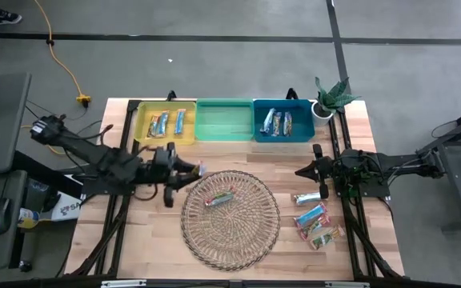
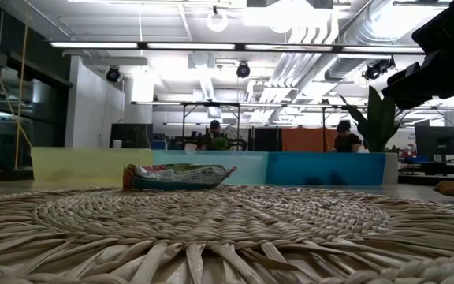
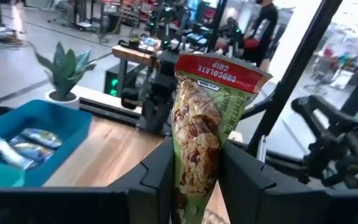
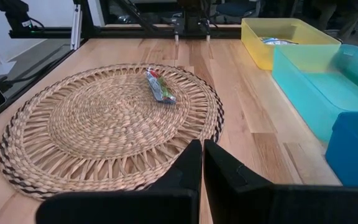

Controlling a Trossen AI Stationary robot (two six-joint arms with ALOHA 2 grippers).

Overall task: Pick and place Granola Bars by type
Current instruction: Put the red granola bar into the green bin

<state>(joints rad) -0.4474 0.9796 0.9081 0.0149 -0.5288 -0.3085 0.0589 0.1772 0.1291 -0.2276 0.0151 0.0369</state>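
My left gripper (image 1: 192, 170) hovers at the left rim of the round wicker tray (image 1: 230, 240) and is shut on a green and red granola bar (image 3: 197, 124). My right gripper (image 1: 301, 170) waits shut and holds nothing, right of the tray; its fingers (image 4: 219, 168) point across the tray. One multicoloured bar (image 1: 218, 199) lies flat on the tray (image 4: 104, 124), also visible in the low view as a bar (image 2: 178, 177). Four more bars (image 1: 310, 214) lie on the table right of the tray. Bars lie in the yellow bin (image 1: 166, 123) and the blue bin (image 1: 280, 122). My left gripper pinches the green and red bar between its two fingers (image 3: 157, 177), holding the green part of the wrapper (image 3: 194, 180). The fingers lie roughly level, pointing toward the table's right. The bar is lifted clear and sticks out past the fingertips, its red end (image 3: 219, 73) free.
The green bin (image 1: 223, 120) between the yellow and blue ones holds no bars. A potted plant (image 1: 330, 98) stands at the far right corner beside the blue bin. Bare wood shows between the tray and the bins. People are in the room behind.
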